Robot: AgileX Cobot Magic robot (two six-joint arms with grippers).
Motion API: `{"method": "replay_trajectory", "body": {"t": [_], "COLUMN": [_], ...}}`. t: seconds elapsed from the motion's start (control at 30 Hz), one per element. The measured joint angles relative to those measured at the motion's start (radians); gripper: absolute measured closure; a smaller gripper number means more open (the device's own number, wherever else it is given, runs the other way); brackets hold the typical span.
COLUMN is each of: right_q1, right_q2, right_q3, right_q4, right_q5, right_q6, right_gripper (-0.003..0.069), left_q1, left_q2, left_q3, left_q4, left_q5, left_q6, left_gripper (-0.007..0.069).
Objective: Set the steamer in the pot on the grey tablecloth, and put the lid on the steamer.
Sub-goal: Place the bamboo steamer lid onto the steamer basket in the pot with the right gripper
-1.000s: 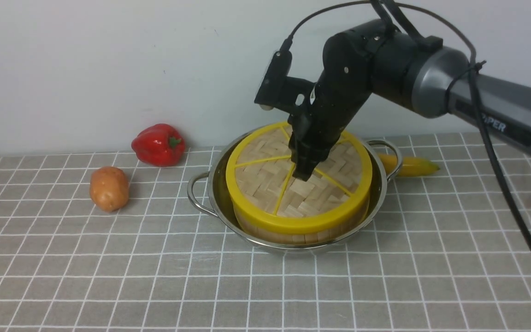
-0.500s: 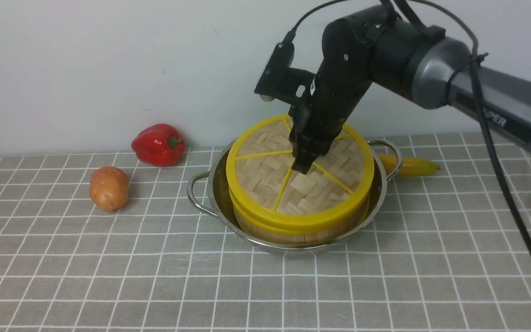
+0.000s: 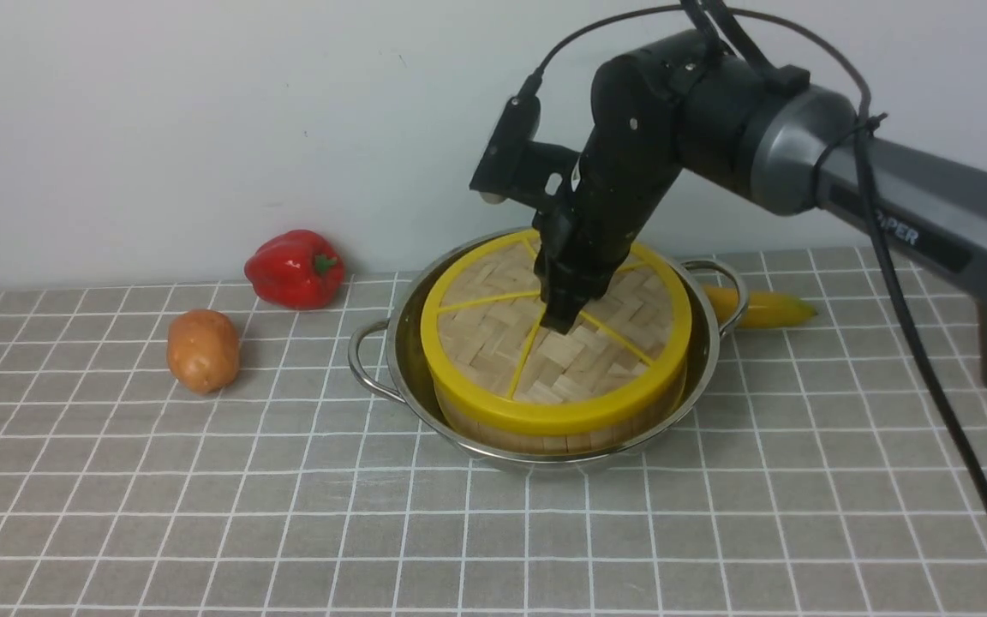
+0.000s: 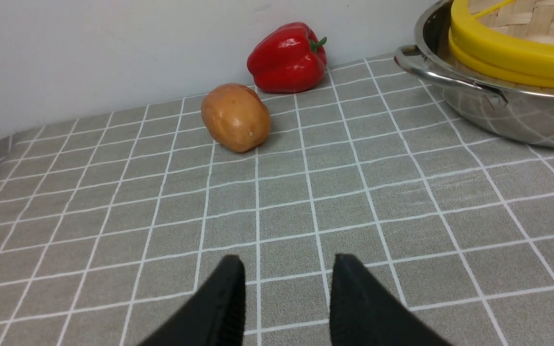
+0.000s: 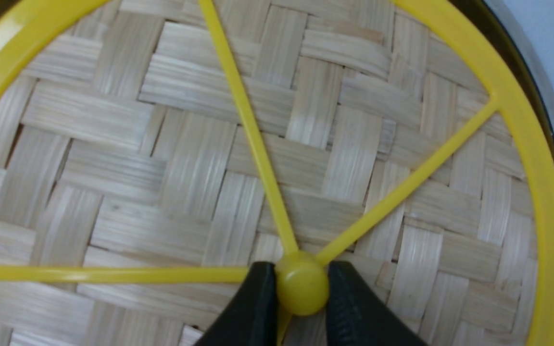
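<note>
The shiny pot (image 3: 399,343) stands on the grey tablecloth (image 3: 288,514) with the steamer inside it. Only the steamer's wooden wall (image 3: 545,441) shows below the lid. The woven lid (image 3: 493,343) with its yellow rim lies level on top of the steamer. My right gripper (image 3: 562,321) points down at the lid's centre. In the right wrist view the right gripper (image 5: 301,266) is shut on the small yellow knob (image 5: 302,286). My left gripper (image 4: 286,262) hangs open over bare cloth, left of the pot (image 4: 498,120), with nothing between its fingers.
A potato (image 3: 202,350) and a red bell pepper (image 3: 295,267) lie left of the pot near the wall. A banana (image 3: 759,308) lies behind the pot's right handle. The right arm reaches in from the right above the cloth.
Half a second ago the right gripper held the lid slightly raised and tilted. The lid now sits lower and level on the steamer, with the same grip on the knob.
</note>
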Motion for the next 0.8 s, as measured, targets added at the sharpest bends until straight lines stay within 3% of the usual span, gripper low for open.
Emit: {"method": "replay_trajectory", "body": {"t": [0.8], "right_q1": [0.000], "right_q2": [0.010], "right_q3": [-0.111], "right_q4": [0.024], "right_q5": [0.117], "right_q6": [-0.045], "right_gripper": [0.0512], "left_q1": [0.000], "left_q2": [0.000], "left_q3": [0.000], "left_q4": [0.000], "left_q5": [0.000], "left_q6": [0.000], "left_gripper": [0.0382]}}
